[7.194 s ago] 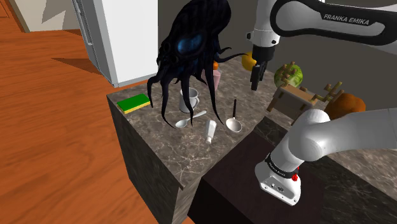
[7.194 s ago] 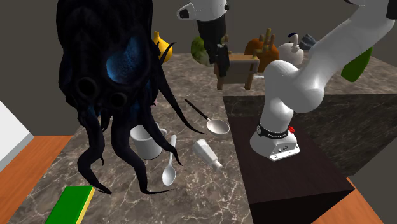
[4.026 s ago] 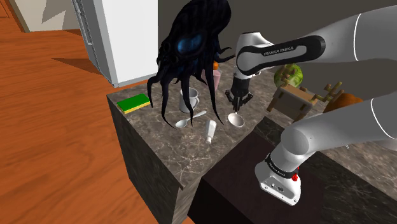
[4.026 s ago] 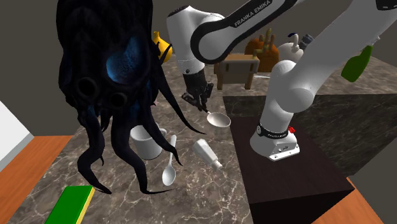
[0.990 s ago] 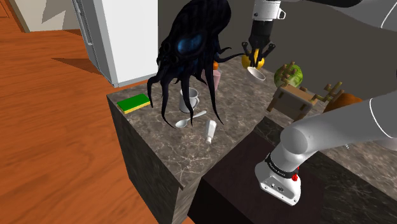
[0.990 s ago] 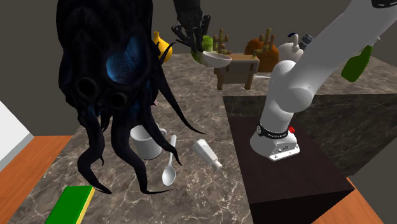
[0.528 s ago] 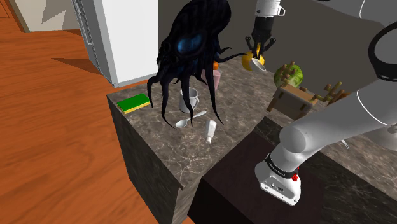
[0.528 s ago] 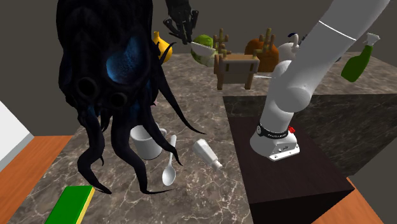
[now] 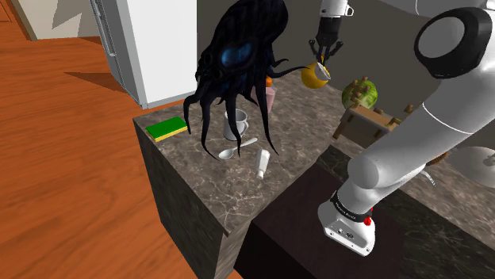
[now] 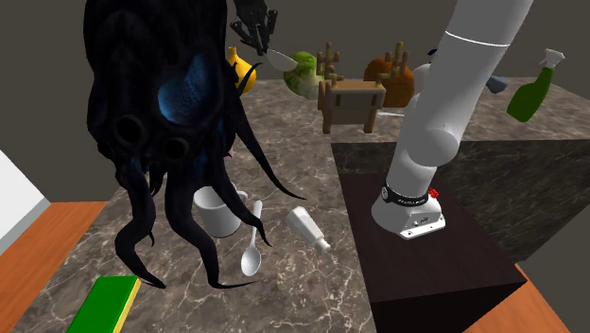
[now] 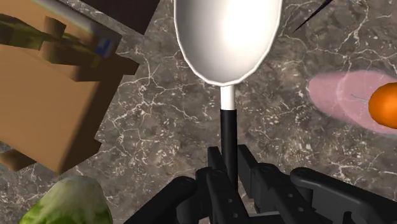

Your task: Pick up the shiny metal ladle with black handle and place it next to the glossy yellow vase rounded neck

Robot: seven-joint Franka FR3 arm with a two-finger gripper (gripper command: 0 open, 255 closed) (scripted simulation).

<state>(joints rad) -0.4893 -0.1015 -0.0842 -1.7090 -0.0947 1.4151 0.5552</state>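
Gripper [image 10: 260, 43] with ladle [image 10: 281, 62], now nearer vase [image 10: 242, 72]

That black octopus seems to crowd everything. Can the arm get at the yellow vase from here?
Probably yes. The gripper, shut on the ladle, hangs just above the yellow vase. The octopus stands to one side, though one tentacle comes near the vase.

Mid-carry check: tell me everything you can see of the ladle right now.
The ladle has a smooth, pale, shiny oval bowl, a short white neck and a slim black handle. The end effector is shut on the handle, clasping it from both sides. The ladle hangs in the air above the marbled counter, touching nothing else, its bowl pointing away from the end effector.
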